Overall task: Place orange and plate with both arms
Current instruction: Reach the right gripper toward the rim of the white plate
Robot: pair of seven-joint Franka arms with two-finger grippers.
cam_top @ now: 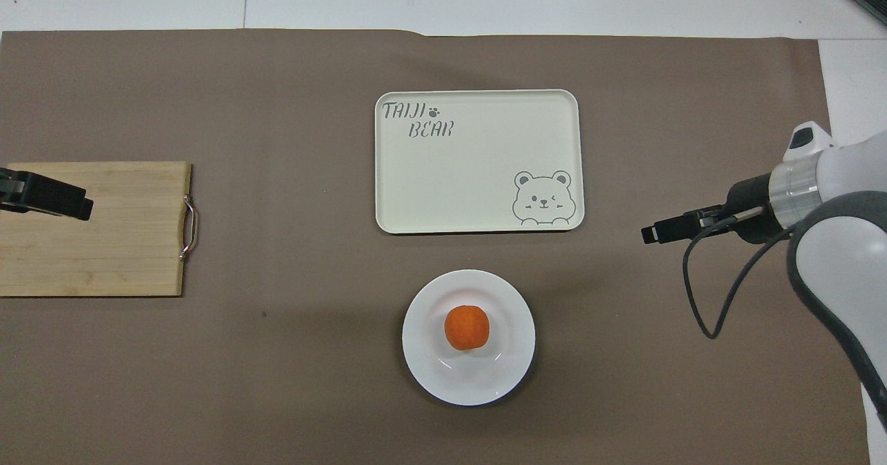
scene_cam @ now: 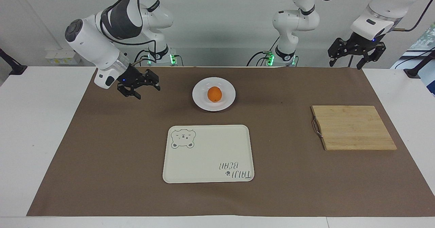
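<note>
The orange (scene_cam: 214,94) (cam_top: 466,327) sits in the middle of the white plate (scene_cam: 228,100) (cam_top: 426,364), which lies on the brown mat close to the robots. My right gripper (scene_cam: 148,91) (cam_top: 650,233) hangs open and holds nothing, well above the mat beside the plate toward the right arm's end. The left gripper (scene_cam: 344,66) (cam_top: 82,208) is open and holds nothing, raised over the mat's edge at the left arm's end. In the overhead view its tip shows over the cutting board.
A cream bear-print tray (scene_cam: 210,160) (cam_top: 471,174) lies farther from the robots than the plate. A bamboo cutting board (scene_cam: 353,127) (cam_top: 111,243) with a metal handle lies toward the left arm's end. A black cable (cam_top: 700,292) loops under the right wrist.
</note>
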